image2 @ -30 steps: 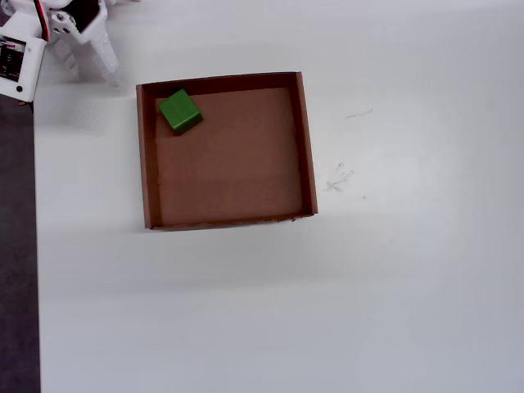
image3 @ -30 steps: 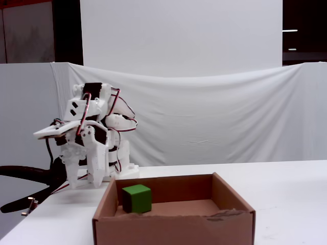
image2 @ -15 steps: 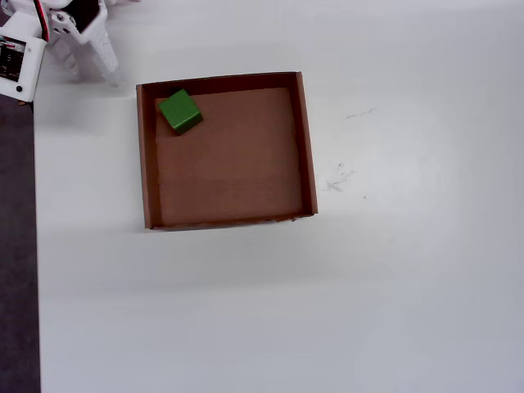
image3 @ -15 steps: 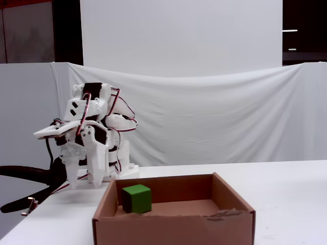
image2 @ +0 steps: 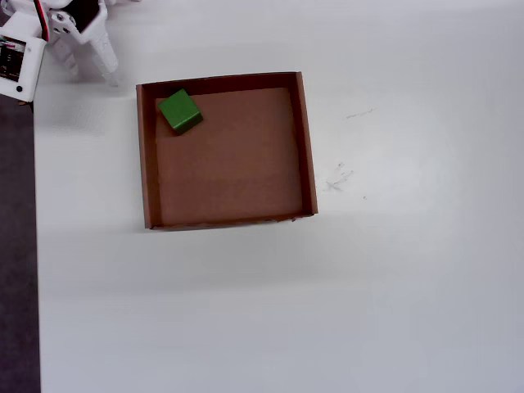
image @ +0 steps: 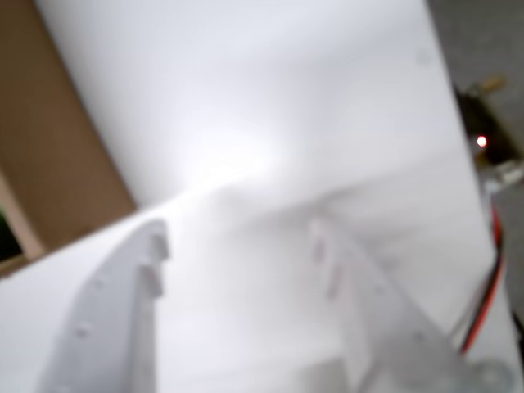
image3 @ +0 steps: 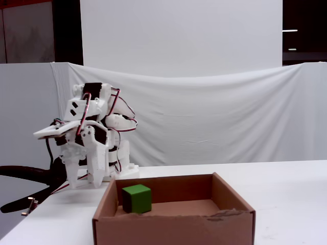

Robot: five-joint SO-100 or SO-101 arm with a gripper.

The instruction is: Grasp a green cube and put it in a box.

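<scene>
The white arm point(image3: 92, 138) sits folded, its end effector point(image: 237, 246) empty with fingers parted.

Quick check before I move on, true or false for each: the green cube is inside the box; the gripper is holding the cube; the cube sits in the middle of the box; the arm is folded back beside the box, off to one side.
1. The green cube lies inside the box. True.
2. The gripper is holding the cube. False: the wrist view shows its fingers apart with only bare white table between them.
3. The cube sits in the middle of the box. False: in the overhead view it rests in the upper-left corner, close to the walls.
4. The arm is folded back outside the box, off to one side. True: the overhead view shows it past the box's upper-left corner.
</scene>
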